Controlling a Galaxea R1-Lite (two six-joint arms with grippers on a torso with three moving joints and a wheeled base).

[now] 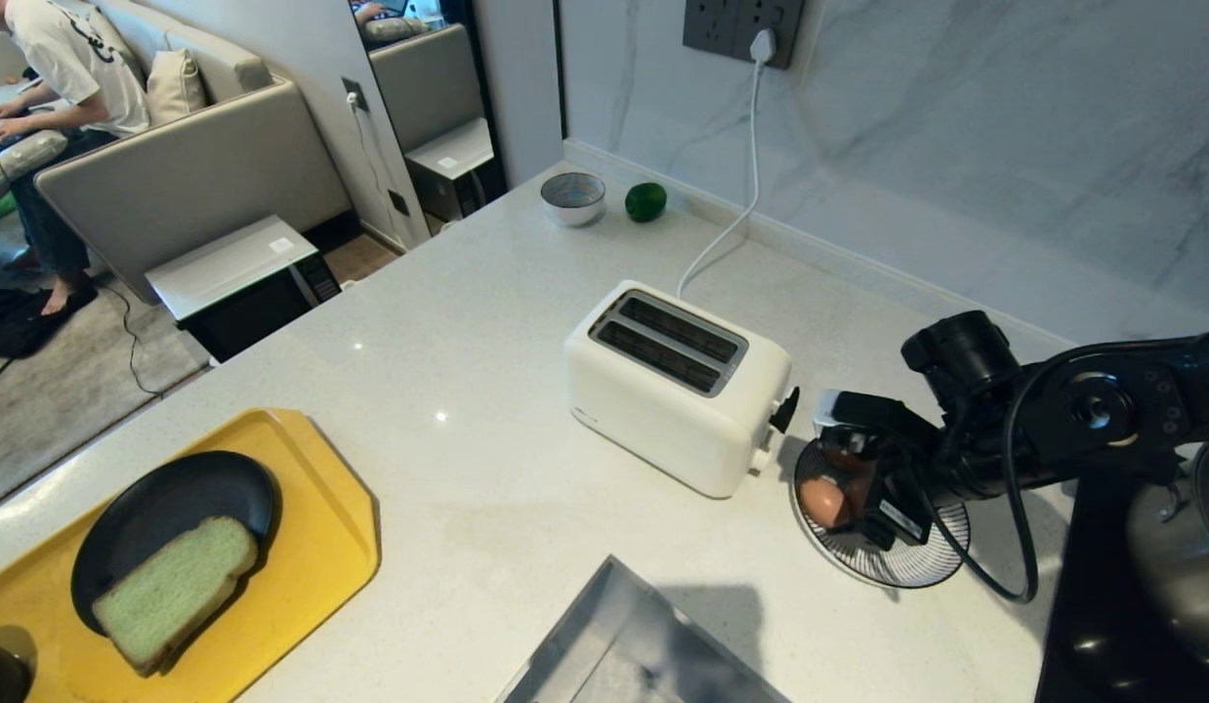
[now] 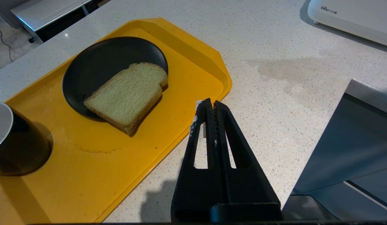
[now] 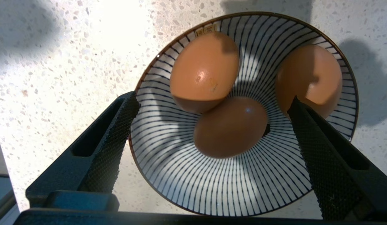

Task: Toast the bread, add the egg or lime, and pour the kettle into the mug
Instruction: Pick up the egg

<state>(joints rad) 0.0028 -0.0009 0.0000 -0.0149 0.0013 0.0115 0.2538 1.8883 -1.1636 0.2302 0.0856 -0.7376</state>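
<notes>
The pale green bread point(image 1: 175, 586) point(image 2: 128, 93) lies on a black plate point(image 1: 145, 517) on the yellow tray point(image 1: 321, 527). The mug point(image 2: 21, 147), black outside and white inside, stands on the tray's near end. The lime point(image 1: 646, 201) sits at the far wall. Three brown eggs lie in a striped bowl point(image 3: 231, 187) point(image 1: 917, 566) right of the white toaster point(image 1: 678, 386). My right gripper point(image 3: 212, 98) point(image 1: 849, 488) hangs open over the bowl, its fingers either side of the middle egg point(image 3: 231, 128) without touching it. My left gripper point(image 2: 209, 103) is shut and empty beside the tray. The kettle is partly in view.
A small grey bowl point(image 1: 572, 198) stands next to the lime. A steel sink point(image 1: 624, 644) opens at the near edge. A black hob with a shiny metal vessel point(image 1: 1181, 557) is at the right. The toaster's cord point(image 1: 751, 176) runs to a wall socket. A person sits on a sofa at far left.
</notes>
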